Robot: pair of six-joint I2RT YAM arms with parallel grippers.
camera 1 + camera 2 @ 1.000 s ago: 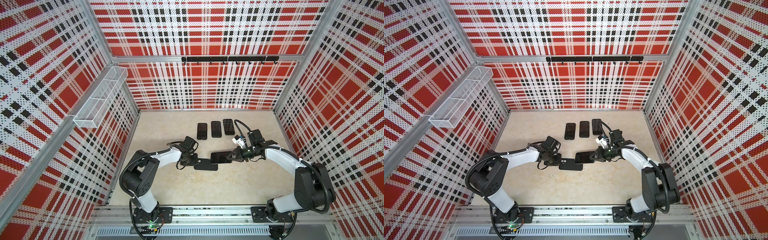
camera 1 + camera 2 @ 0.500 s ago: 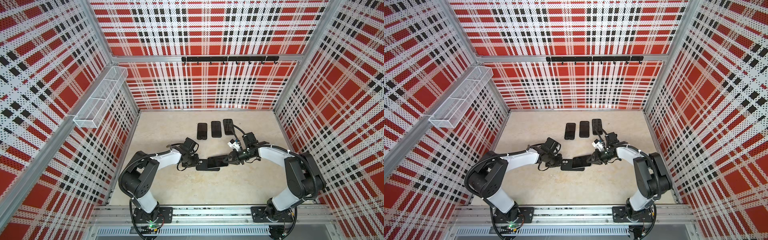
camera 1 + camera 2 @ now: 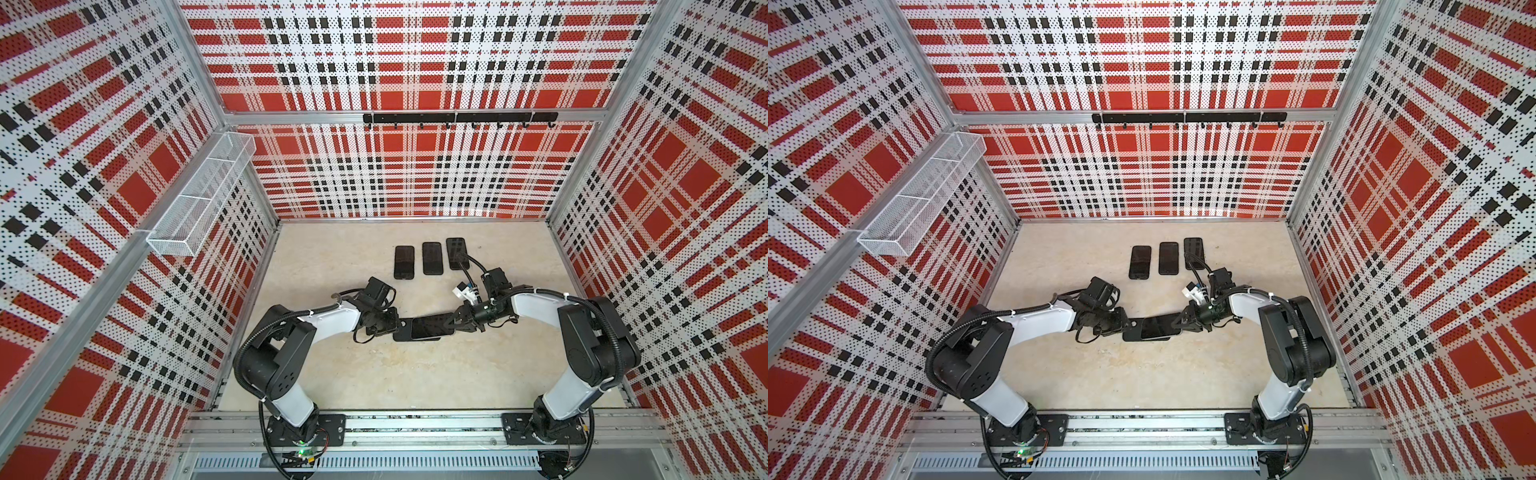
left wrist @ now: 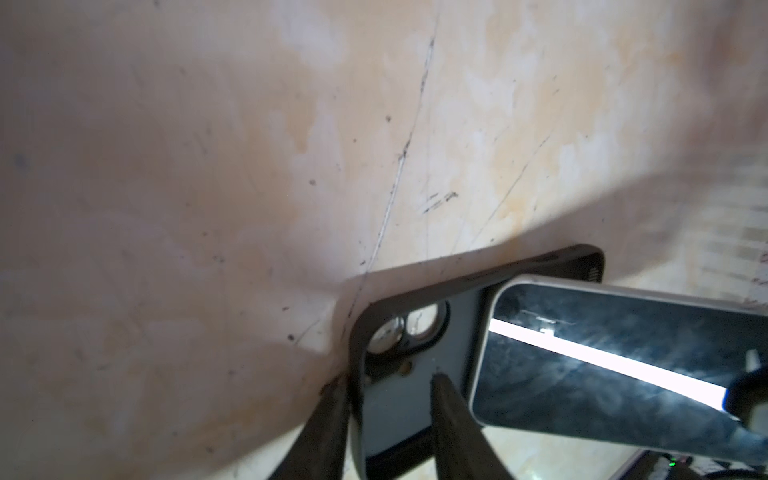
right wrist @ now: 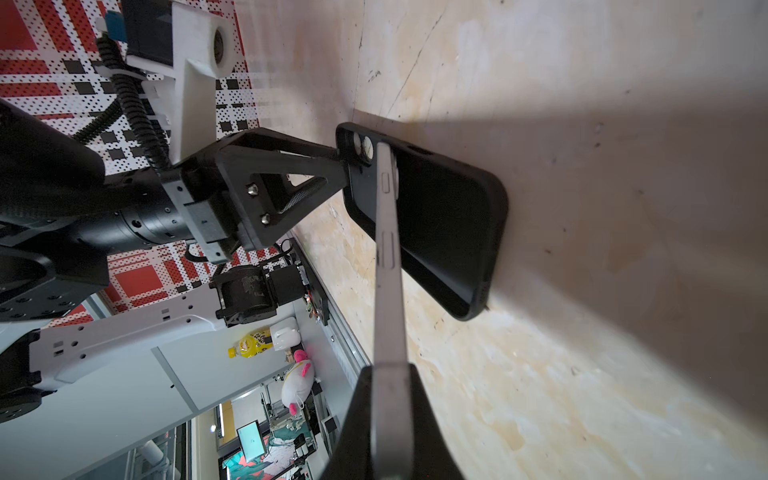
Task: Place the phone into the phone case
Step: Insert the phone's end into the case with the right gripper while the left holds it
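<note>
Right hand (image 3: pixel 456 322): clamped on one short end of phone (image 3: pixel 430 326), holding it tilted, free end over case (image 3: pixel 401 333). Left hand (image 4: pixel 387 379): jaws apart, straddling the case's end wall by the camera holes, one finger outside, one inside, pinching nothing. Case flat on surface (image 3: pixel 374 374), a little below centre in both top views. Phone just above, partly overlapping, not seated. Touching or not, cannot tell.

Step, by judgement: insertion, about midway. Calls next for tucking the free end under the lip at the camera end, then pressing the held end down flat. Probably needs the inside finger cleared out of the path first, while keeping the case braced against sliding.

Edges: raised rim all round the case, so drop the corners squarely inside it. Room: bare surface at lower centre of frame, toward the bases. Spare phones (image 3: pixel 432 258) in a row at upper centre, well apart from the work. Walls far off on both sides.
</note>
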